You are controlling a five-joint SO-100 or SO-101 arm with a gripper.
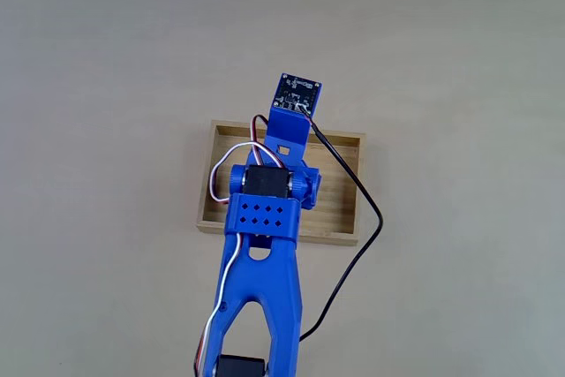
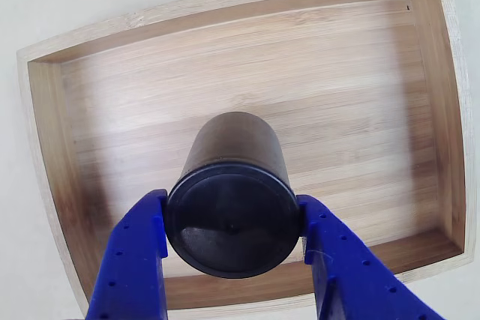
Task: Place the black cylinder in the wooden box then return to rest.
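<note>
Gripper [image 2: 232, 260] clamps cylinder [image 2: 232, 207] | hanging over box [image 2: 67, 177] | risk: dropped from height, cylinder may topple and roll

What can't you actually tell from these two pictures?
- Fixed view: the arm covers the middle of the wooden box.
- Other view: whether the black cylinder, held in the hand, touches the box floor; its own body hides its far end.
- Hand's base: cut off by the bottom edge.

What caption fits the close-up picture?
Blue two-finger gripper clamps the small matte black cylinder above the shallow light-wood box.
</note>
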